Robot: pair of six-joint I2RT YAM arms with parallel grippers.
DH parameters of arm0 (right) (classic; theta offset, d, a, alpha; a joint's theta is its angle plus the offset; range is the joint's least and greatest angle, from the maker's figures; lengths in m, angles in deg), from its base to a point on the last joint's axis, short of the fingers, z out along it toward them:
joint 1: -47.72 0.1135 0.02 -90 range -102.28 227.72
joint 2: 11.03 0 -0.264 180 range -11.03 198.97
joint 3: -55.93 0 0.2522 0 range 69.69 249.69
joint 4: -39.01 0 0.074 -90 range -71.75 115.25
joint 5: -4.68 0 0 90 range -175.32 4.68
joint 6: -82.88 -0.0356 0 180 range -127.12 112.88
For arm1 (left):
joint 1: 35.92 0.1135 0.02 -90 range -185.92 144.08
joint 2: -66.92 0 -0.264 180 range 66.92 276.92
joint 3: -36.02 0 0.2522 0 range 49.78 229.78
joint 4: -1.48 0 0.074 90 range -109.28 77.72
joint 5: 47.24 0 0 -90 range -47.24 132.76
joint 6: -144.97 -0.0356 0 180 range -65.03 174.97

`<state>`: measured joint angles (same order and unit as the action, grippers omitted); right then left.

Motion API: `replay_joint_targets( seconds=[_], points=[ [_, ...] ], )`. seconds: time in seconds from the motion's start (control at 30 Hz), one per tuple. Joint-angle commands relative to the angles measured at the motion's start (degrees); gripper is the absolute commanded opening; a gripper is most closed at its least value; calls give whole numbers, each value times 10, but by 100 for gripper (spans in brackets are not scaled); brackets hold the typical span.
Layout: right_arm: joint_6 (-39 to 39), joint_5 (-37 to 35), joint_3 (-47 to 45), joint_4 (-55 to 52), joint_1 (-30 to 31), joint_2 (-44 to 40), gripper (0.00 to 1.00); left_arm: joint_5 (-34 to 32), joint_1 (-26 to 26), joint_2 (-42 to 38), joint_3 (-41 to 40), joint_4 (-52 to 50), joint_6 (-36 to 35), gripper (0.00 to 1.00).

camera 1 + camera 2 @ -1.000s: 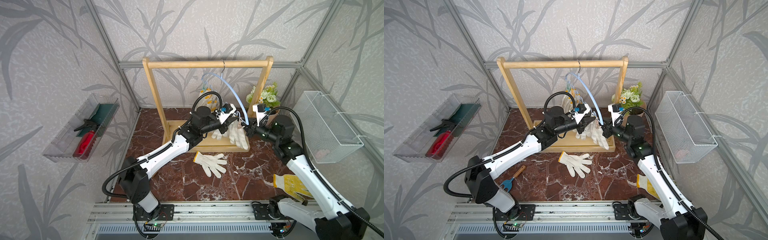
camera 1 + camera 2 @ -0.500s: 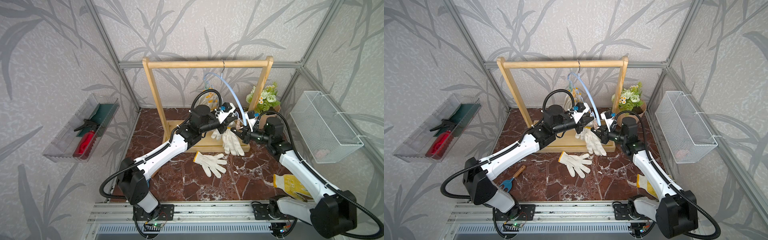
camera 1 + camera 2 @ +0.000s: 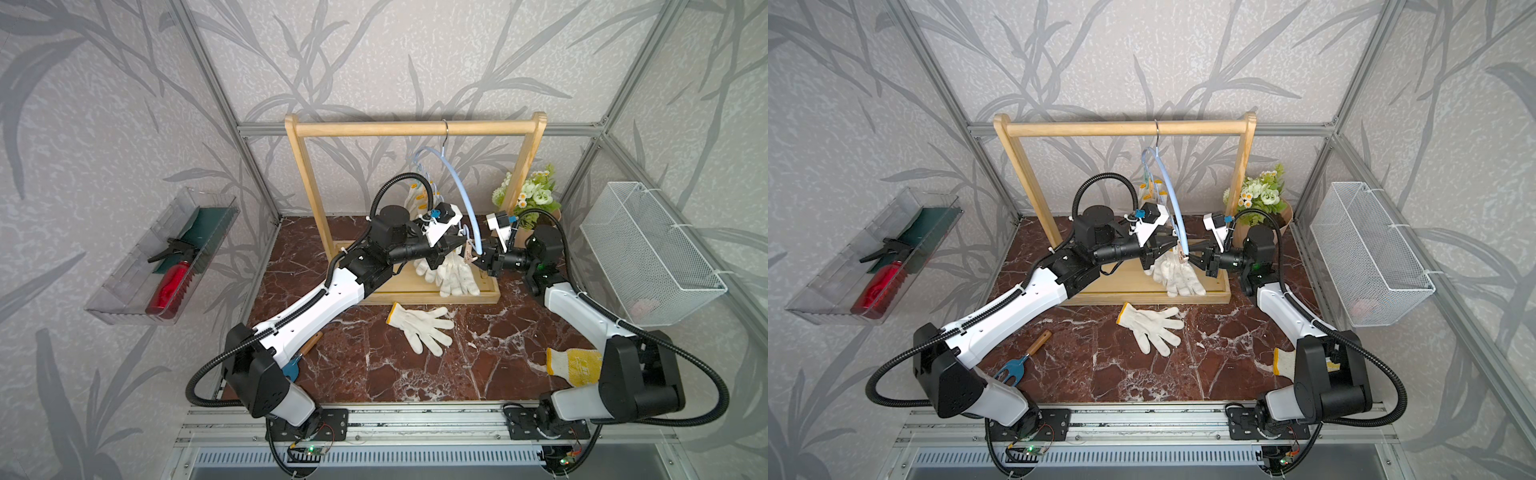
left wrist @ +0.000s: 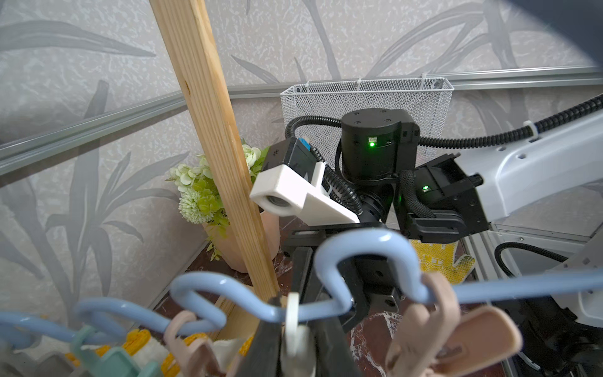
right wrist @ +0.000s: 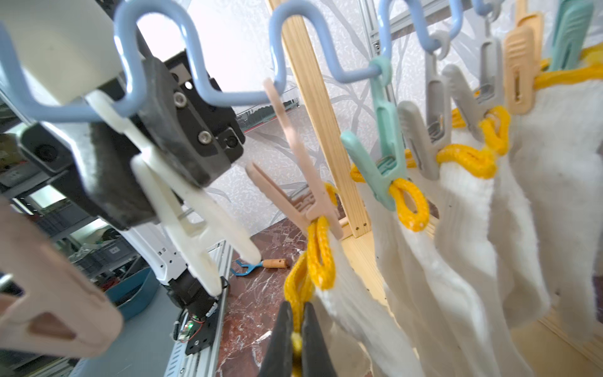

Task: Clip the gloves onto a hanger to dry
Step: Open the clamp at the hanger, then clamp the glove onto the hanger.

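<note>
The gloves (image 3: 453, 274) hang in a bunch from pegs on the blue hanger (image 3: 465, 195), at 12 o'clock on the bench (image 3: 374, 374). A loose glove (image 3: 419, 328) lies flat mid-bench, not yet hung.

In the right wrist view the right claw (image 5: 297, 308) is pinched tight on the yellow cuff (image 5: 321, 261) of the nearest hanging glove, probably to keep that edge taut and steady at peg height. The same yellow cord runs up into a pink peg (image 5: 306, 182); whether that is one glove or two I cannot tell.

From 9 o'clock of the bunch, the left claw (image 5: 143, 160) squeezes the handles of a white peg (image 5: 195, 235). The peg's mouth gapes, apart from the cuff, seemingly held open to take cloth.

The hanger hooks over a wooden rack (image 3: 411, 128). A yellow glove (image 3: 577, 365) lies at 4 o'clock; its print is unreadable, and no brand or label can be read anywhere.
</note>
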<state>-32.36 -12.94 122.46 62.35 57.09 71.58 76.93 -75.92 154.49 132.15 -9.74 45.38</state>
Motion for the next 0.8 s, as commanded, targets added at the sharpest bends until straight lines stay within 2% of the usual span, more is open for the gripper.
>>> replay_joint_targets(
  seconds=[0.0,0.4,0.77],
  points=[
    [-36,49,27,69,-1,-4,0,34,3,-14,10,-14,11,0],
    [-10,77,34,16,12,-21,0,65,13,-8,18,-10,25,0],
    [-9,80,46,19,12,-34,0,98,19,-4,17,-14,29,0]
  ],
)
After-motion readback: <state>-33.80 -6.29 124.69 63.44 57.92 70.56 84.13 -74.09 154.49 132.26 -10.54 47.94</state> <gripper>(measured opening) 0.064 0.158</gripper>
